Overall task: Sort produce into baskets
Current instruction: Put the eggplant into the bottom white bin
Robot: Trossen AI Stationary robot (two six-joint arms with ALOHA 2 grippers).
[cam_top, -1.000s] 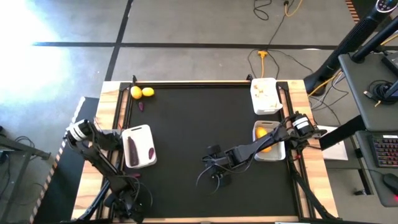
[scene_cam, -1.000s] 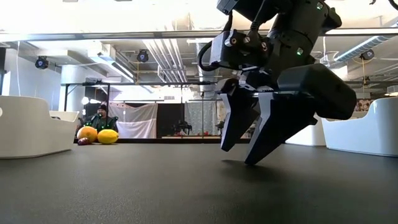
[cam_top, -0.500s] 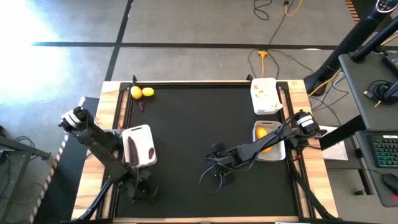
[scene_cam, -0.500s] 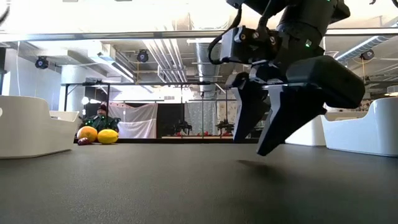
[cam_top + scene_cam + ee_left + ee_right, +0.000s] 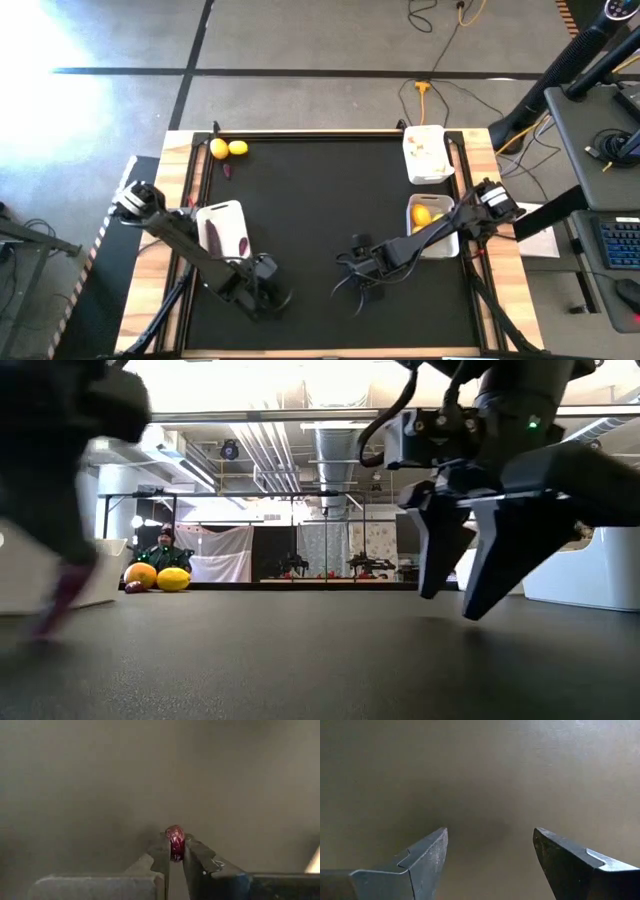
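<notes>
My left gripper (image 5: pixel 278 296) is near the table's near edge, left of the middle. It is shut on a small dark red-purple piece (image 5: pixel 175 836). My right gripper (image 5: pixel 356 290) hangs open and empty over the black mat to its right, and also shows in the right wrist view (image 5: pixel 490 855). An orange, a yellow lemon (image 5: pixel 228 148) and a small purple piece (image 5: pixel 227 170) lie at the far left corner. A white tray (image 5: pixel 222 206) at the left holds a long purple piece (image 5: pixel 213 240) and a short one (image 5: pixel 243 245). My left gripper pinches the small purple piece's lower part (image 5: pixel 175 851) between its two fingertips (image 5: pixel 196 855). The piece's rounded end sticks out past the fingertips. Whether it is clear of the mat does not show plainly.
Two more white trays stand at the right edge: the far one (image 5: pixel 424 128) with whitish garlic, the near one (image 5: pixel 433 254) with oranges (image 5: pixel 421 213), crossed by my right arm. In the low view the loose orange and lemon sit far back on the left.
My left gripper has swung fast from the near left corner toward the table's right, along the near edge, and now is still left of the middle. My right gripper has drifted a little toward the right and near edges, staying open.
</notes>
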